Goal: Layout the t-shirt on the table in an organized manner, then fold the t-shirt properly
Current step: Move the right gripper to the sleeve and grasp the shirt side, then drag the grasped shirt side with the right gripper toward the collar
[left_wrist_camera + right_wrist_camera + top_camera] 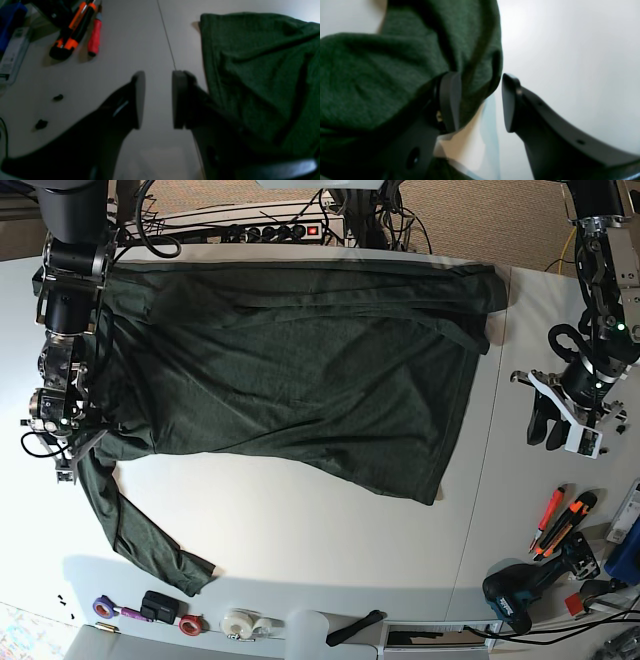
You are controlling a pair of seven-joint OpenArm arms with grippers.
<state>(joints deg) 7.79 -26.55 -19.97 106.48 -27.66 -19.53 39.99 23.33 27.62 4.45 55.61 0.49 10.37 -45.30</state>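
Note:
The dark green t-shirt (300,370) lies spread over the white table (300,540), body across the back half and one long sleeve trailing toward the front left. At that sleeve's shoulder, my right gripper (70,460) stands open. In the right wrist view a fold of the t-shirt (382,75) hangs between the fingers of the right gripper (480,100), against the left finger, with a gap to the other. My left gripper (545,430) hovers over bare table right of the shirt's hem. The left gripper (158,100) is open and empty, the t-shirt (262,75) beside it.
Orange-and-black tools (560,520) and a drill (520,590) lie at the front right, with a red screwdriver (95,37) among them. Tape rolls (240,623) line the front edge. A power strip (270,230) runs along the back. The table seam (167,42) passes by the left gripper.

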